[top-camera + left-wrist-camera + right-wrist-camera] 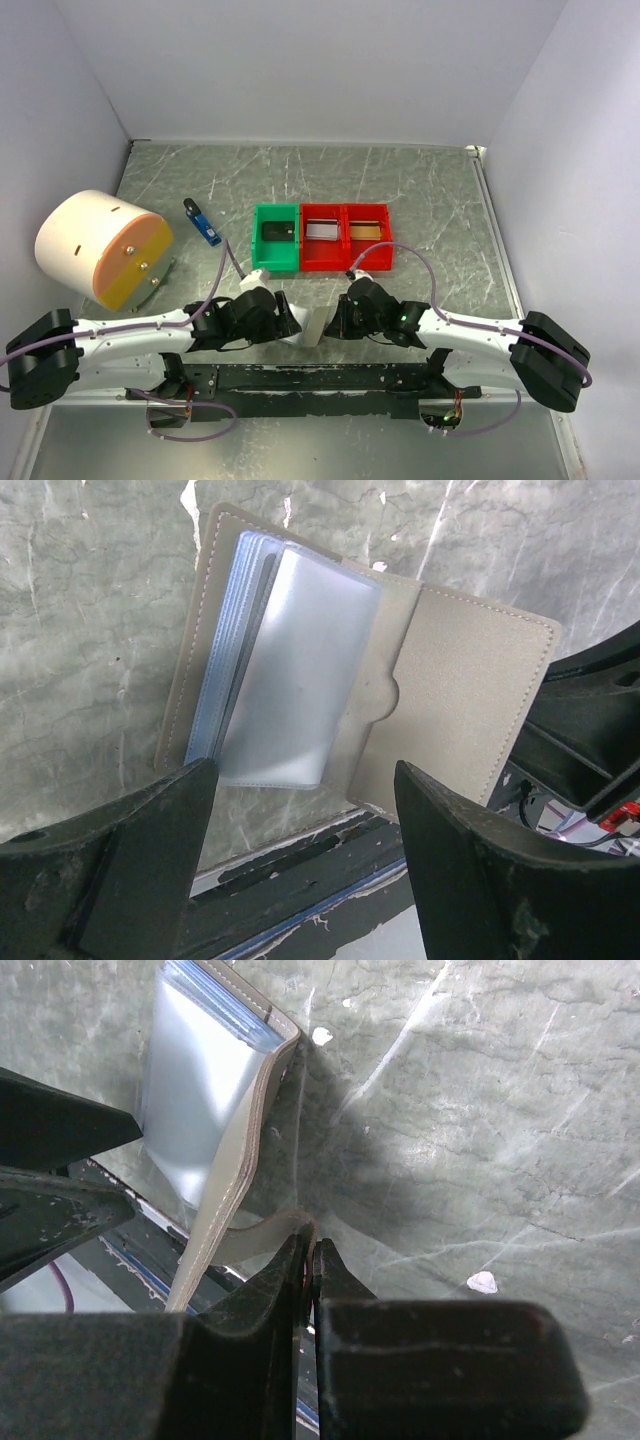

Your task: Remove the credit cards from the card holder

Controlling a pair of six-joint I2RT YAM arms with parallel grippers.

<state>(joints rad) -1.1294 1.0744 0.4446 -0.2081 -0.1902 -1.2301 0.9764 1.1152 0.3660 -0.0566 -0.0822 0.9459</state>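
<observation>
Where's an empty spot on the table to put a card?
Bare table lies behind the green tray and red trays up to the back wall, and right of them. It's crowded where left gripper and right gripper flank the card holder, and by the drum and blue gadget.

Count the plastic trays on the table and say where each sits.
3. The green tray is leftmost, the middle red tray touches it, and the right red tray ends the row. None looks hidden.
</observation>
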